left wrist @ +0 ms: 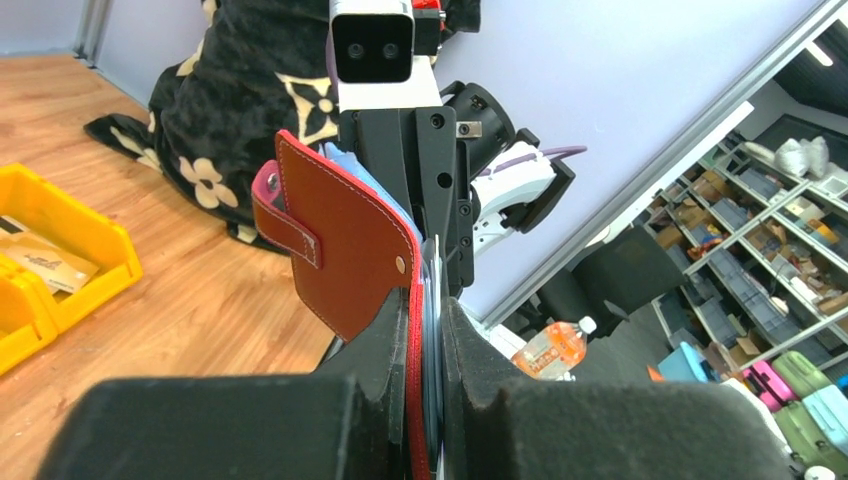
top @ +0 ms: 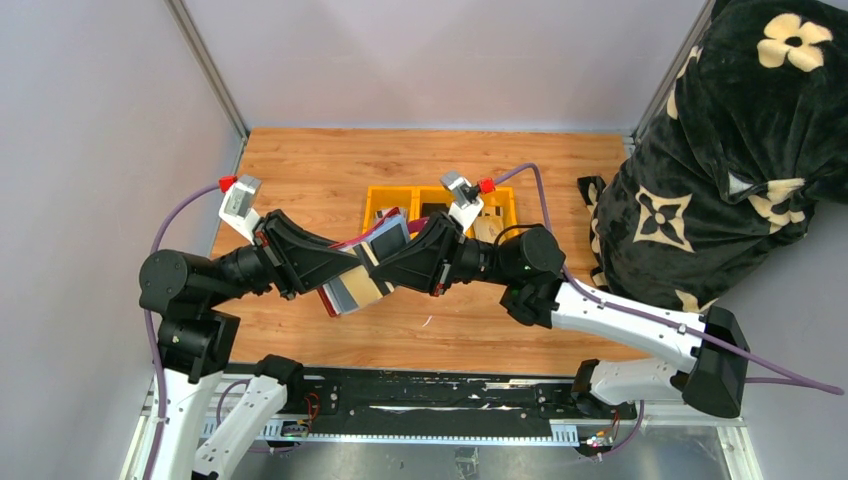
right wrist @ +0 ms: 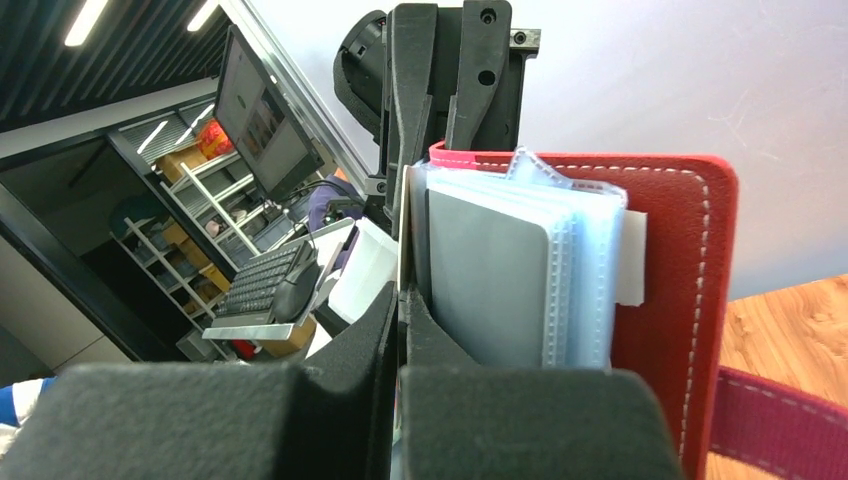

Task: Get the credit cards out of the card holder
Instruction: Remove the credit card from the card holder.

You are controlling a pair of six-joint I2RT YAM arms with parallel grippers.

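Observation:
The red card holder (top: 328,298) hangs open above the table between both arms. My left gripper (left wrist: 425,330) is shut on its red edge and clear sleeves; the flap with the snap strap (left wrist: 340,240) sticks up beyond the fingers. In the right wrist view the holder's red cover (right wrist: 680,300) stands behind clear sleeves with a grey credit card (right wrist: 490,280) in the front one. My right gripper (right wrist: 400,310) is shut on the thin white edge of a card (right wrist: 406,220) at the left of the sleeve stack. From above, the left gripper (top: 350,272) and right gripper (top: 388,262) meet tip to tip.
Yellow bins (top: 385,200) stand on the wooden table behind the grippers; a tan card (left wrist: 50,262) lies in one. A black blanket with cream flowers (top: 720,170) is piled at the right. Grey walls close the left and back.

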